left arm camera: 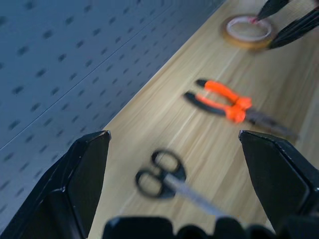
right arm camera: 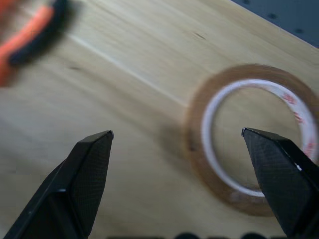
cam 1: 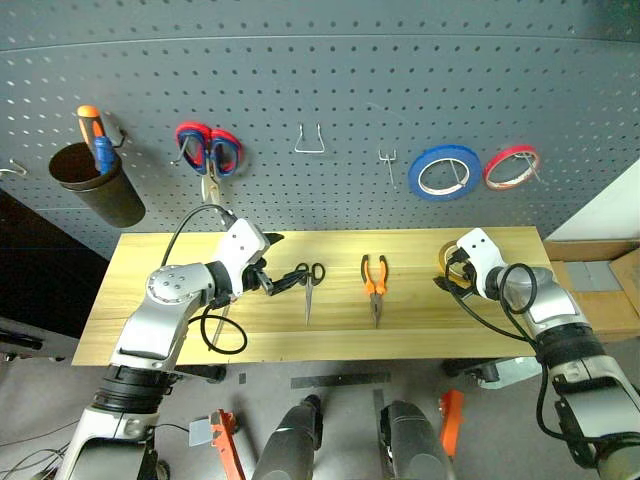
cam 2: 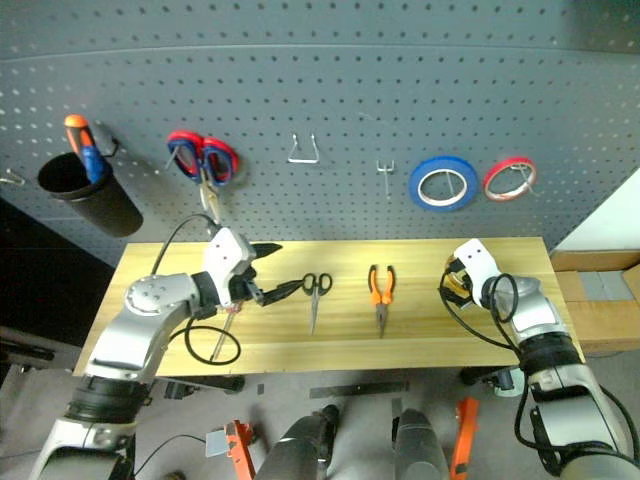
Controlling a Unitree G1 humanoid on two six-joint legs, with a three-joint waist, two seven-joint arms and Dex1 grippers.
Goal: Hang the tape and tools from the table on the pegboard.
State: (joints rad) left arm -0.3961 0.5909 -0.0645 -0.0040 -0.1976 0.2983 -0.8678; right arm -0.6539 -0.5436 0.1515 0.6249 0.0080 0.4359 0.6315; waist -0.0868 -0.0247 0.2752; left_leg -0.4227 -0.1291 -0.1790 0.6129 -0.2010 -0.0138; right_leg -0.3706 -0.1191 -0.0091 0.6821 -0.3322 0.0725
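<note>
On the dark grey perforated pegboard (cam 1: 330, 90) we see, from the left, a black cup (cam 1: 95, 185) holding an orange-and-blue screwdriver (cam 1: 95, 138), then red-and-blue-handled scissors (cam 1: 208, 152) on a hook, two bare metal hooks, a large blue tape roll (cam 1: 443, 171) and a thin red tape roll (cam 1: 511, 166).

Below it stands the light yellowish wood-plank table (cam 1: 330, 340). At its left end we find a slim screwdriver (cam 2: 222, 333), largely hidden by the arm. The left gripper (cam 1: 283, 263) hovers just left of the small black-handled scissors (cam 1: 309, 280), its two black fingers spread wide with nothing between them. The scissors lie flat, handles toward the pegboard. Right of them, well apart, the pliers with orange-and-black handles (cam 1: 375, 283) lie flat, handles also toward the pegboard.

Near the right end, the thin yellow ring-shaped tape roll (right arm camera: 251, 137) lies flat on the wood. The right gripper (cam 1: 447, 272) is poised at it, fingers fully spread and unloaded; in the right wrist view, one finger (right arm camera: 281, 174) overlaps the ring. We cannot tell whether it touches.
</note>
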